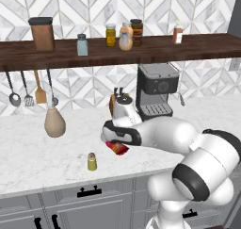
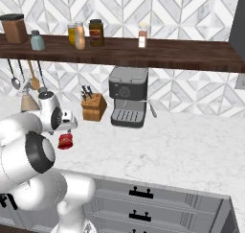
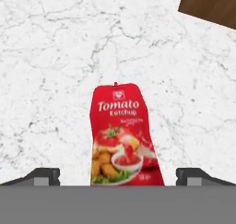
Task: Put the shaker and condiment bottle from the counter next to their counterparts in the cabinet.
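- Across the wall, the cabinet (image 1: 155, 51) shelf carries jars and bottles, among them a pale blue-grey shaker (image 1: 82, 45);
- below it, the marble table (image 1: 28, 152) bears a coffee machine (image 1: 156, 89) and a knife block (image 2: 94, 107);
- over the table, the hand (image 3: 118, 176) hangs open, fingers (image 3: 44, 176) either side of the condiment bottle (image 3: 123, 135), which lies flat;
- nearby, apart from the hand, the shaker (image 1: 92, 162) stands upright.

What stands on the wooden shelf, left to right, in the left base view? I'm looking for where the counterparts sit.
Brown canister → pale blue-grey shaker → yellow jar → cream-orange bottle → dark jar → slim red-brown bottle.
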### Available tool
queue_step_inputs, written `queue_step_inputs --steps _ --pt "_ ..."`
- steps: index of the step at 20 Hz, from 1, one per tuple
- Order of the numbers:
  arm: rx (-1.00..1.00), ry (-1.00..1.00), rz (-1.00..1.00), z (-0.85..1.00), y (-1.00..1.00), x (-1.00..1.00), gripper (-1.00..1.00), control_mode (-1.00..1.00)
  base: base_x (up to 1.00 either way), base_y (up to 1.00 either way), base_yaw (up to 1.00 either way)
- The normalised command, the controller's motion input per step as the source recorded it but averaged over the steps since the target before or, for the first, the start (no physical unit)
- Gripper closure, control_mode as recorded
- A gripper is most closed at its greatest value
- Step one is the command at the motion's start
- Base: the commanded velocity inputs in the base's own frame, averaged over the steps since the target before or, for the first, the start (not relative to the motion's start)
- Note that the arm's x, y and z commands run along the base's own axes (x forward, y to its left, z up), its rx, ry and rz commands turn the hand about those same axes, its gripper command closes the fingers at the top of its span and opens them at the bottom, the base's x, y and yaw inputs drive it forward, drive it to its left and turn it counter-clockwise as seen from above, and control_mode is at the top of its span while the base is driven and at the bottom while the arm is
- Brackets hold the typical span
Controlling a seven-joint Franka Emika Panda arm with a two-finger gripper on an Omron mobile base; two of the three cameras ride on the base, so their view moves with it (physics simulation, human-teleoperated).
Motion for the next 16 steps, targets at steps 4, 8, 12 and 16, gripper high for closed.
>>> queue_step_inputs --steps 4,8,12,16 --pt "0.00 0.00 0.00 -0.28 0.00 0.06 -1.00 -1.00 0.00 0.00 0.00" --pt "0.00 0.00 0.00 -0.28 0.01 0.03 -1.00 -1.00 0.00 0.00 0.00" --pt "0.00 0.00 0.00 -0.25 0.00 0.04 -1.00 -1.00 0.00 0.00 0.00" --pt "0.00 0.00 0.00 -0.23 0.00 0.03 -1.00 -1.00 0.00 0.00 0.00"
